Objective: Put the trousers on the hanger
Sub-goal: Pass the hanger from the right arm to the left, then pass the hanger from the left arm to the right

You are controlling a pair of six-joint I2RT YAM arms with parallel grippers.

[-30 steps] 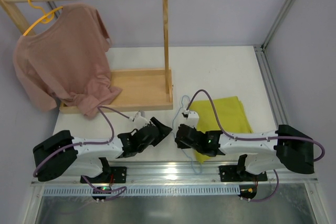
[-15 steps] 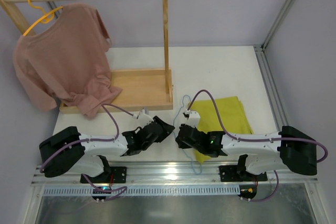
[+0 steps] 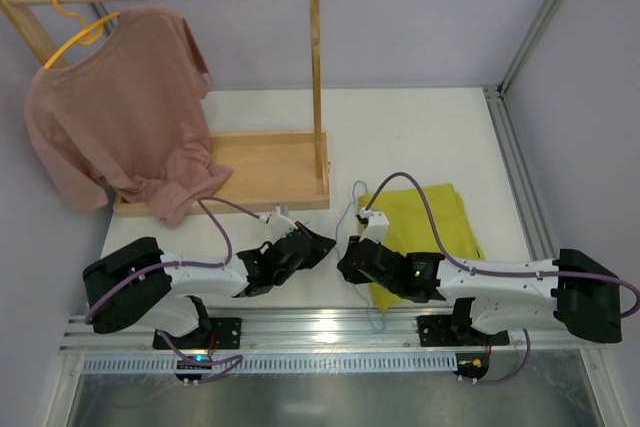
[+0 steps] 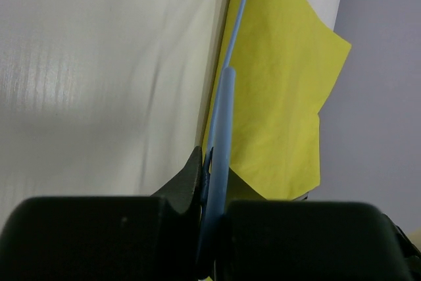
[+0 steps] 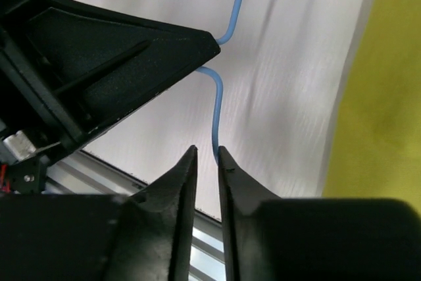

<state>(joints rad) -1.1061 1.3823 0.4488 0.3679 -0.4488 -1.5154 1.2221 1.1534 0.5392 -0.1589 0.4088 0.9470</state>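
The light-blue hanger (image 3: 347, 215) lies on the white table beside the folded yellow-green trousers (image 3: 430, 222), its hook pointing left. My left gripper (image 3: 325, 244) is shut on the hanger's wire; in the left wrist view the blue wire (image 4: 227, 97) runs out from between the jaws (image 4: 214, 162) along the edge of the trousers (image 4: 283, 83). My right gripper (image 3: 345, 265) sits just right of it, its jaws (image 5: 205, 151) a narrow gap apart. The wire (image 5: 217, 110) ends at the right fingertip's inner edge, not pinched. The trousers (image 5: 381, 110) fill the right side of that view.
A wooden clothes rack (image 3: 270, 169) with a tray base stands at the back left. A dusty-pink T-shirt (image 3: 120, 127) hangs from its rail on a yellow hanger (image 3: 75, 32). The metal rail (image 3: 320, 325) of the table's near edge runs just in front of both grippers.
My left gripper moved right to the hanger and closed on its wire. My right gripper's jaws, shut before, have parted slightly off the wire.
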